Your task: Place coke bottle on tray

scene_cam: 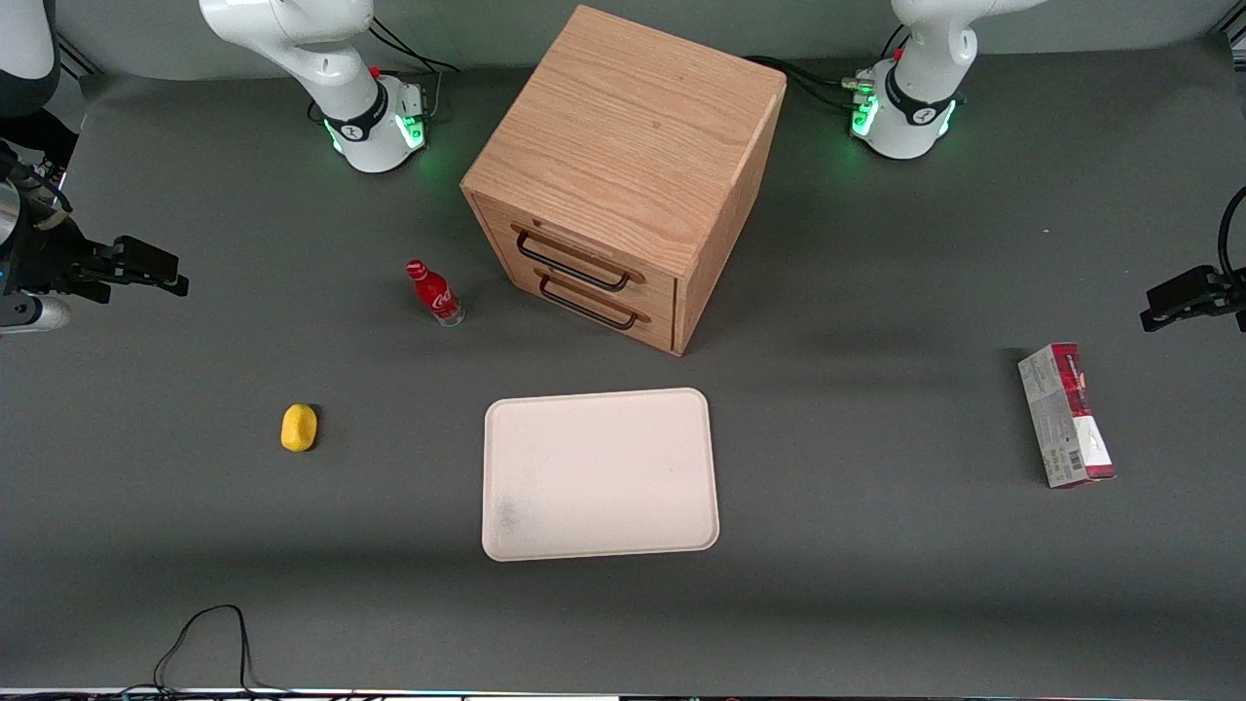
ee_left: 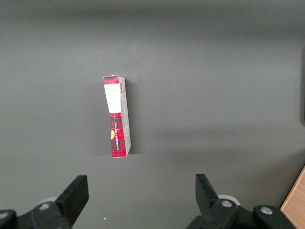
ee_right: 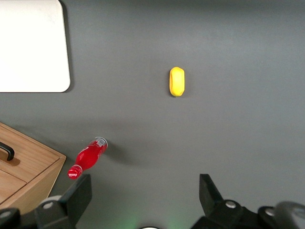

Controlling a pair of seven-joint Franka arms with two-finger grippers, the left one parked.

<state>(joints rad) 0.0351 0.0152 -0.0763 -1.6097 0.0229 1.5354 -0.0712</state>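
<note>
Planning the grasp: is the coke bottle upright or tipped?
Upright: the coke bottle stands on its clear base, cap up. The gripper, jaws open, hovers apart.

Table inventory, located against the wooden cabinet [scene_cam: 623,175]: 1 cabinet, with 2 drawers, each drawer bearing 1 dark handle, 2 handles in all. 1 coke bottle [scene_cam: 434,292], standing beside the cabinet toward the working arm's end of the table. 1 tray [scene_cam: 600,474], cream-white, nearer the front camera than the cabinet, in front of its drawers. 1 yellow lump [scene_cam: 299,427], nearer the front camera than the cabinet and farther toward the working arm's end than the bottle. 1 red-and-grey carton [scene_cam: 1066,415], well apart from the cabinet toward the parked arm's end. 1 gripper [ee_right: 145,195], above the table toward the working arm's end, its 2 fingers spread apart.
</note>
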